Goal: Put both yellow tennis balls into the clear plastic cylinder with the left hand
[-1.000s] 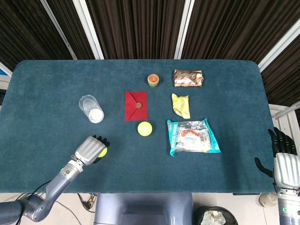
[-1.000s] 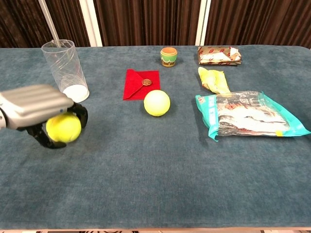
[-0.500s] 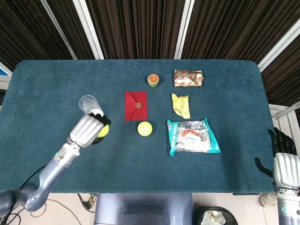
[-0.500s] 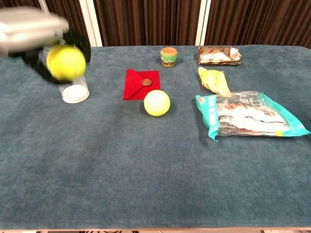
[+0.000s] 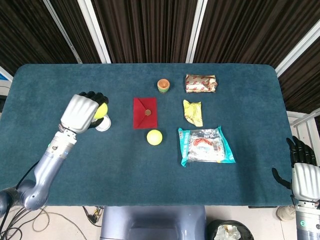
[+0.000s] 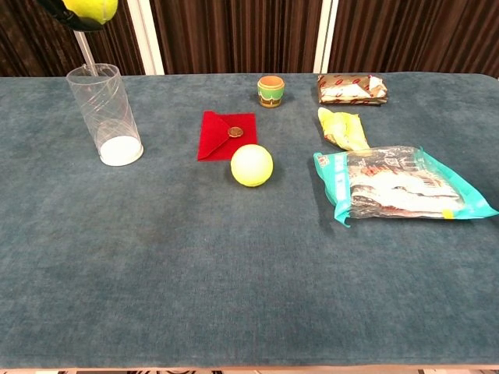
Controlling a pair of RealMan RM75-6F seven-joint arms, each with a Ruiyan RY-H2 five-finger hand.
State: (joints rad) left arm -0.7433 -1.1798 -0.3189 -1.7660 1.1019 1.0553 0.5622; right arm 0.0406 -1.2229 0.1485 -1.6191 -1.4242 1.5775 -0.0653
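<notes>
**Ball held above cylinder**

We see the left hand (image 5: 80, 112) w/ fingers clamped on one tennis ball (image 5: 100, 110), above the upright clear cylinder (image 6: 112, 117). Second tennis ball (image 6: 252, 165) sits by the red envelope (image 6: 226, 134). Right hand (image 5: 301, 171) off-table, fingers apart, holding nothing.

Both the left hand (image 5: 81, 112) and right hand (image 5: 303, 176) have silver-grey ribbed backs and black fingers on smooth grey-blue forearms.
</notes>
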